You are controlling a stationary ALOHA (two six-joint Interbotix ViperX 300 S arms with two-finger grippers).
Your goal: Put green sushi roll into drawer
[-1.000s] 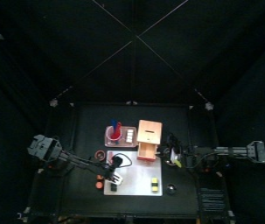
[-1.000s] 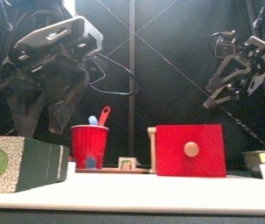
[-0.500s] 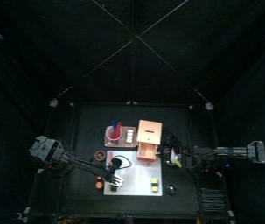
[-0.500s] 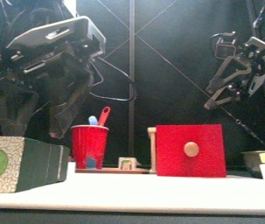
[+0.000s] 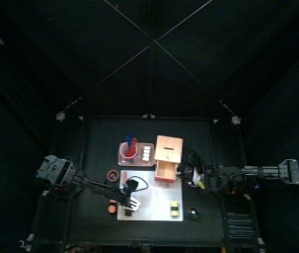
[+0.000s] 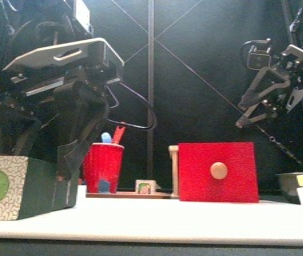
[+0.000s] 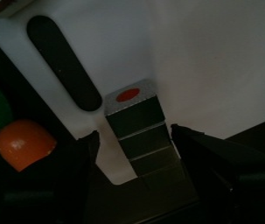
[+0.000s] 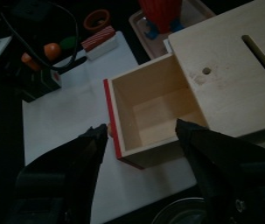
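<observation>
So there's one drawer, pulled open with nothing inside, mid-table just left of the right gripper, whose jaws are spread apart. The left gripper is open too, hovering over a strip of four dark green sushi roll pieces near the table's front left.

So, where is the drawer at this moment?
The drawer is pulled open under the right gripper; in the front view its red front stands right of the red cup.
</observation>
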